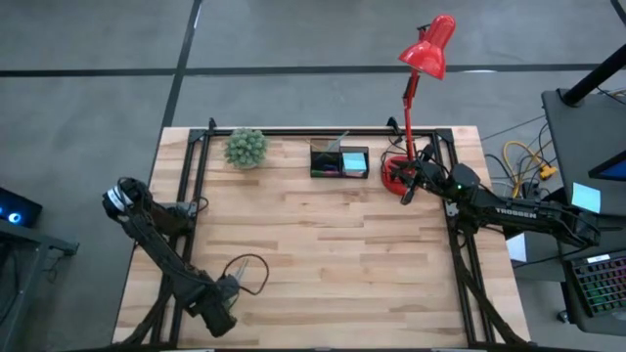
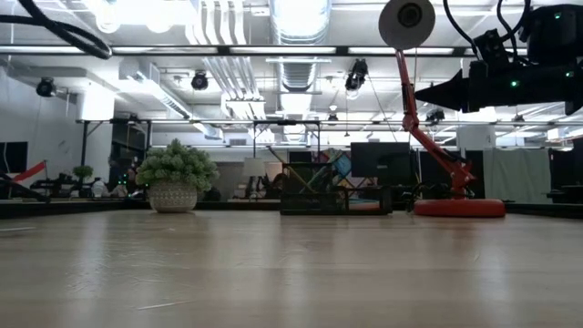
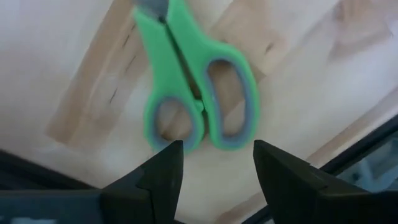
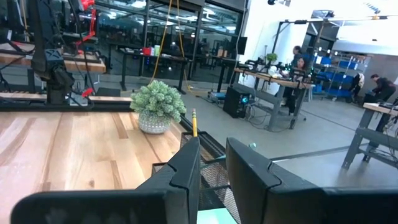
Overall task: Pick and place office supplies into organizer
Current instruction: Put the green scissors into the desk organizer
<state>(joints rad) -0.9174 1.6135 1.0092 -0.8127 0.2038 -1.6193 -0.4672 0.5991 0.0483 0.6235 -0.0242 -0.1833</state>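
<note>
At the table's near-left corner, the left gripper (image 3: 211, 165) hovers, jaws apart, over green-handled plastic scissors (image 3: 193, 81) not yet grabbed. The black mesh organizer (image 1: 338, 160) already holds supplies; the right gripper (image 1: 409, 192), jaws slightly parted and empty, is beside it.

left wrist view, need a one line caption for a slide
Left gripper with open fingers poised over the green-handled scissors lying on the light wooden table.

Open-plan robotics lab: exposed silver ceiling ducts (image 2: 290, 41), rows of black-framed workbenches (image 4: 273, 84), seated people (image 4: 297, 61) at distant desks, polished grey concrete floor (image 1: 293, 34) beneath a pale butcher-block wooden table (image 1: 323, 254).
</note>
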